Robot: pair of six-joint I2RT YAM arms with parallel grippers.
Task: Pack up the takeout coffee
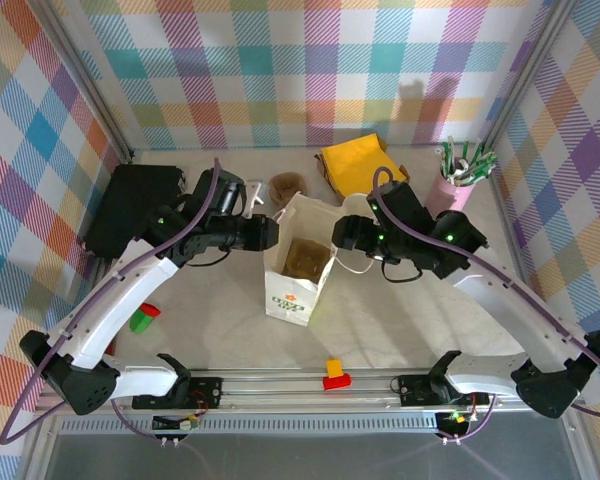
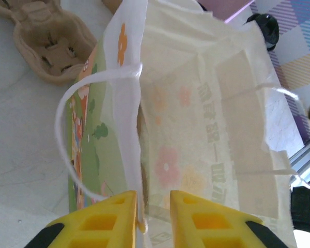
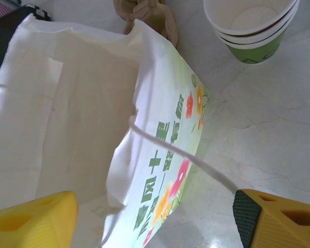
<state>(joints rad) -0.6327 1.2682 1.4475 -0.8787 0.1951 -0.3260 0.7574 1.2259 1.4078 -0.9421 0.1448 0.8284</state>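
- Standing upright and open-mouthed in the middle of the table: white paper bag with green print, with something brown lying at its bottom, too dim to name.
- Reaching in from the left with the left gripper, right at the bag's left rim.
- Showing its yellow fingers only narrowly parted in the left wrist view, with the bag's wall edge running down into the slim gap and lying against one finger; not visibly squeezing the paper from both sides.
- Reaching in from the right with the right gripper, at the bag's right rim.
- Spreading wide in the right wrist view, one yellow finger sitting over the bag's inside and the other outside its printed wall, gripping nothing.
- Running slantwise from the bag's wall toward the outer right finger: thin white handle cord; touching or not, impossible to tell.
- Standing upright on the table beyond the bag's printed side: takeout coffee cup, cream above and green below, mouth open and several nested rims showing, well apart from both grippers and outside the bag.
- Lying just behind the bag: brown pulp cup carrier.
- Standing near the far right corner: pink tumbler of green-and-white sticks.
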